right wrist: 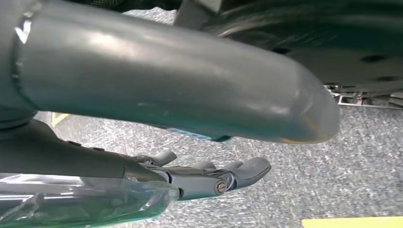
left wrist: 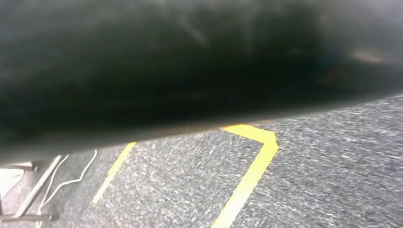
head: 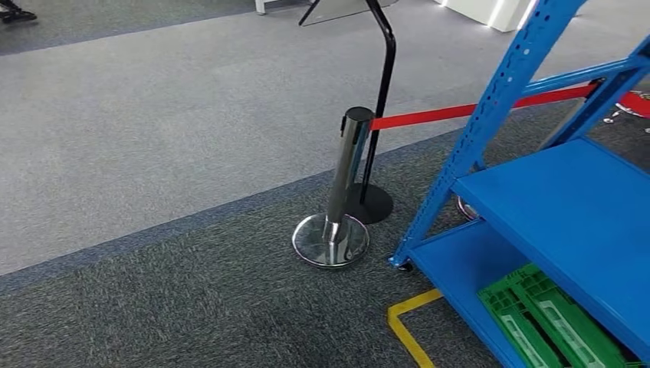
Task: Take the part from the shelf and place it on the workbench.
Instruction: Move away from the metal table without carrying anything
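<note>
From my head view I looked down on grey carpet (head: pixel 153 138), a lighter band beyond and a darker speckled band nearer me. A blue metal shelf rack (head: pixel 567 199) stood at the right, its slanted perforated upright (head: pixel 490 115) running down to a foot on the carpet. A green slotted plastic crate (head: pixel 552 322) lay on the rack's lowest shelf, toward its front edge. I could not tell which thing on the rack was the part. Just beside the rack's foot stood a chrome barrier post with a round mirrored base (head: pixel 337 207), and a red belt (head: pixel 460 112) ran from its top behind the upright. A black curved sign stand (head: pixel 381 115) stood touching distance behind the post. A corner of yellow floor tape (head: pixel 406 326) lay near the rack's front edge.

From my left wrist, I saw dark speckled carpet crossed by yellow tape lines (left wrist: pixel 252 166) and thin white cables (left wrist: pixel 66 178); my left hand's state I could not tell.

From my right wrist, my right hand (right wrist: pixel 199 175) hung above the carpet, thick grey thumb (right wrist: pixel 180 80) apart from the darker fingers (right wrist: pixel 237 171), which stretched out loosely, grasping nothing.
</note>
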### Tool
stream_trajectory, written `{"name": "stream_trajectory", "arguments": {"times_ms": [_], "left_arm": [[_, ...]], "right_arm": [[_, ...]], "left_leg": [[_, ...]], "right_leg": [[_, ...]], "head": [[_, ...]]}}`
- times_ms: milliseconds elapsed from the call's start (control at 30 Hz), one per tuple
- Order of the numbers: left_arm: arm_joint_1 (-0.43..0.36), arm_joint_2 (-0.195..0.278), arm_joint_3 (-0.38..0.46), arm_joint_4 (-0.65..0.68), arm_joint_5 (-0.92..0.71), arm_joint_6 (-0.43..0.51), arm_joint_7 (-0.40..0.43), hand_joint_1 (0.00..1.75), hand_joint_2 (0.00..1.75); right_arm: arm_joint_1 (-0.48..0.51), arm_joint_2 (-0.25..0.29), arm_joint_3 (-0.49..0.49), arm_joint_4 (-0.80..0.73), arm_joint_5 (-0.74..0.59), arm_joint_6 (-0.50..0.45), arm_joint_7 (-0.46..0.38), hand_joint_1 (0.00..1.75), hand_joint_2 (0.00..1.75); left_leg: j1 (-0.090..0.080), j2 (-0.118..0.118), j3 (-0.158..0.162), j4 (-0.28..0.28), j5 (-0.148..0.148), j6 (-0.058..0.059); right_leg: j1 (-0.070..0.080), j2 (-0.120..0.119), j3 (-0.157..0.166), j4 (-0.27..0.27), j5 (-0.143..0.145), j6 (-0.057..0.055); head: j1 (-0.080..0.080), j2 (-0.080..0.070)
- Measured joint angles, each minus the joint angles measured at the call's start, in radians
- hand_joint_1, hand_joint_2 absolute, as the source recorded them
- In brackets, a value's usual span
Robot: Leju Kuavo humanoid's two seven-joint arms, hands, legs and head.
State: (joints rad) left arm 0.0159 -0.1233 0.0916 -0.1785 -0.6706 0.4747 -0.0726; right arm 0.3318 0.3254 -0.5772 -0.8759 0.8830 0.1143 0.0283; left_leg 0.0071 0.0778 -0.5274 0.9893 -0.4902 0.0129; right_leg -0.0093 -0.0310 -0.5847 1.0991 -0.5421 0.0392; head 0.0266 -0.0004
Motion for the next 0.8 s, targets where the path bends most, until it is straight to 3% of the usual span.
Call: {"name": "stream_trajectory", "arguments": {"times_ms": [67,100,167,233,300,367,400,433,467,533,600,667,733,800], "left_arm": [[0.001,-0.003,0.0,0.0,0.001,0.0,-0.003,0.0,0.0],[0.001,-0.004,0.0,0.0,0.002,0.0,-0.004,0.0,0.0],[-0.002,-0.006,0.001,0.0,0.003,0.0,-0.005,0.0,0.0],[-0.003,-0.007,0.001,0.0,0.003,0.0,-0.007,0.0,0.0],[0.0,-0.005,0.002,0.0,0.003,0.0,-0.009,0.0,0.0],[0.003,-0.004,0.002,0.0,0.003,-0.001,-0.012,0.0,0.0],[0.004,-0.004,0.002,0.0,0.003,-0.001,-0.013,0.0,0.0],[0.004,-0.003,0.003,0.0,0.003,-0.001,-0.015,0.0,0.0],[0.004,-0.003,0.003,0.0,0.003,-0.001,-0.016,0.0,0.0],[0.005,-0.001,0.003,0.0,0.001,-0.001,-0.016,0.0,0.0],[0.003,0.001,0.003,0.001,-0.001,-0.001,-0.016,0.0,0.0],[0.0,0.001,0.003,0.0,-0.003,-0.001,-0.016,0.0,0.0],[0.0,0.0,0.003,0.001,-0.004,-0.001,-0.016,0.0,0.0],[0.002,0.0,0.003,0.001,-0.007,-0.002,-0.016,0.0,0.0]], "right_arm": [[-0.004,0.0,-0.006,0.001,0.007,0.002,-0.003,0.0,0.0],[-0.005,0.0,-0.009,0.002,0.009,0.002,-0.004,0.0,0.0],[-0.004,0.0,-0.016,0.004,0.013,0.003,-0.006,0.0,0.0],[-0.004,0.0,-0.022,0.006,0.019,0.004,-0.007,0.0,0.0],[-0.009,0.0,-0.026,0.008,0.028,0.007,-0.01,0.0,0.0],[-0.012,0.0,-0.03,0.01,0.035,0.01,-0.015,0.0,0.0],[-0.012,0.0,-0.033,0.012,0.037,0.01,-0.016,0.0,0.0],[-0.012,0.0,-0.036,0.013,0.039,0.011,-0.017,0.0,0.0],[-0.012,0.0,-0.038,0.014,0.041,0.012,-0.017,0.0,0.0],[-0.014,0.0,-0.042,0.017,0.042,0.013,-0.018,0.0,0.0],[-0.014,0.0,-0.044,0.018,0.042,0.016,-0.019,0.0,0.0],[-0.012,0.0,-0.047,0.02,0.042,0.019,-0.02,0.0,0.0],[-0.012,0.0,-0.051,0.022,0.042,0.021,-0.02,0.0,0.0],[-0.014,0.0,-0.053,0.024,0.041,0.021,-0.021,0.0,0.0]], "left_leg": [[-0.003,0.016,0.006,0.002,-0.004,-0.01],[-0.004,0.023,0.01,0.002,-0.006,-0.017],[0.001,0.032,0.017,0.002,-0.009,-0.029],[0.005,0.003,0.009,0.034,-0.038,-0.04],[0.007,-0.046,-0.035,0.141,-0.104,-0.047],[0.008,-0.065,-0.091,0.259,-0.149,-0.048],[0.008,-0.069,-0.103,0.279,-0.143,-0.047],[0.008,-0.072,-0.1,0.262,-0.117,-0.045],[0.008,-0.08,-0.081,0.211,-0.076,-0.041],[0.009,-0.129,-0.033,0.084,-0.007,-0.03],[0.01,-0.167,-0.008,0.018,0.007,-0.023],[0.011,-0.154,-0.004,0.005,0.002,-0.017],[0.012,-0.127,0.0,-0.007,0.007,-0.006],[0.011,-0.095,0.003,-0.013,0.008,0.002]], "right_leg": [[0.004,-0.029,0.053,-0.093,0.028,-0.01],[0.006,-0.031,0.058,-0.104,0.028,-0.016],[0.006,-0.011,0.06,-0.106,0.032,-0.028],[0.002,0.007,0.065,-0.111,0.04,-0.04],[0.0,0.029,0.065,-0.113,0.046,-0.048],[0.002,0.055,0.065,-0.112,0.047,-0.051],[0.003,0.07,0.066,-0.112,0.047,-0.051],[0.003,0.084,0.068,-0.111,0.047,-0.051],[0.004,0.098,0.07,-0.111,0.046,-0.05],[0.005,0.125,0.069,-0.109,0.044,-0.047],[0.003,0.147,0.057,-0.105,0.044,-0.036],[0.0,0.165,0.044,-0.104,0.046,-0.021],[-0.001,0.133,0.027,-0.078,0.026,-0.011],[0.0,0.072,-0.025,0.024,-0.034,-0.005]], "head": [[-0.004,0.0],[-0.005,0.0],[-0.008,0.0],[-0.011,0.0],[-0.015,0.0],[-0.016,0.0],[-0.016,0.0],[-0.016,0.0],[-0.016,0.0],[-0.016,0.0],[-0.016,0.0],[-0.017,0.0],[-0.012,0.0],[-0.006,0.0]]}}
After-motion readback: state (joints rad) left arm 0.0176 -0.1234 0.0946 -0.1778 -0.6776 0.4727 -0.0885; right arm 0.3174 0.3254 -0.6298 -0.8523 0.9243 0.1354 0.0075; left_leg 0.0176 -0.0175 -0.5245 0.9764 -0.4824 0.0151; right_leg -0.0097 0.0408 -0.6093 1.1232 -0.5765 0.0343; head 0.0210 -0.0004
